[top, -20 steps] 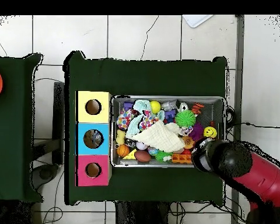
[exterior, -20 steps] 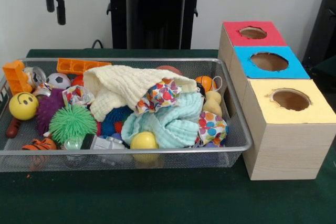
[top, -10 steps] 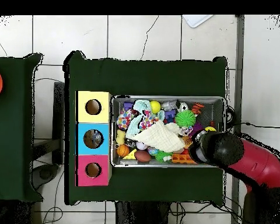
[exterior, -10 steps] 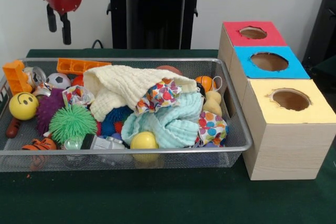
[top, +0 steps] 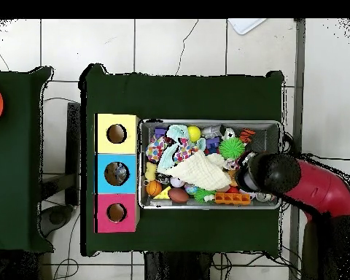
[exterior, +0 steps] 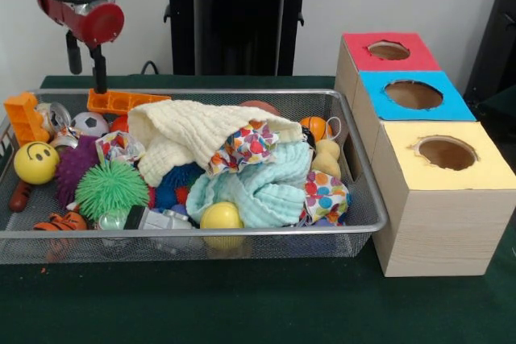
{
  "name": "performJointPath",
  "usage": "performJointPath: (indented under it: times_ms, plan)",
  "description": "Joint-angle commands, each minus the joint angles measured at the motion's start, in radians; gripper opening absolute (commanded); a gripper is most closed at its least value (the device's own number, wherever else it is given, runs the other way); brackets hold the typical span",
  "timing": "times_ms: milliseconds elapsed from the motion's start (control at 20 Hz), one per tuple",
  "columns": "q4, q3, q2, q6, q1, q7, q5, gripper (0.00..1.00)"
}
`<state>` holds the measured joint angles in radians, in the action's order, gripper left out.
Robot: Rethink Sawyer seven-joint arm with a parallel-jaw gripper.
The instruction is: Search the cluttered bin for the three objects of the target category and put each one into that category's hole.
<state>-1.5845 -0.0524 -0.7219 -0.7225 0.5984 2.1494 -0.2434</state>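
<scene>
The silver wire-mesh bin sits on the green table, packed with toys and cloths. It also shows in the overhead view. My gripper hangs open and empty over the bin's far left end, its tips well above the toys, in front of an orange block. In the overhead view the red and black arm covers the bin's right end and hides the gripper. Three boxes with round holes stand in a row beside the bin: red, blue and yellow.
In the bin lie a cream cloth, a mint cloth, a yellow ball, a smiley ball, a green spiky ball, a soccer ball and a small basketball. The black pedestal stands behind.
My gripper has come down and moved a little toward the front, still over the bin's end. Nothing in the bin has moved.
</scene>
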Motion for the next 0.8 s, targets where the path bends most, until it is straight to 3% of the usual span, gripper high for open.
performJointPath:
  times_ms: [50,500,800]
  plan:
    - [0.069,-0.094,0.041,-0.141,-0.033,-0.139,-0.043,1.0]
    - [0.09,-0.067,0.039,-0.192,-0.135,-0.02,0.001,1.0]
    - [0.063,-0.033,0.017,-0.199,-0.225,0.097,0.047,1.0]
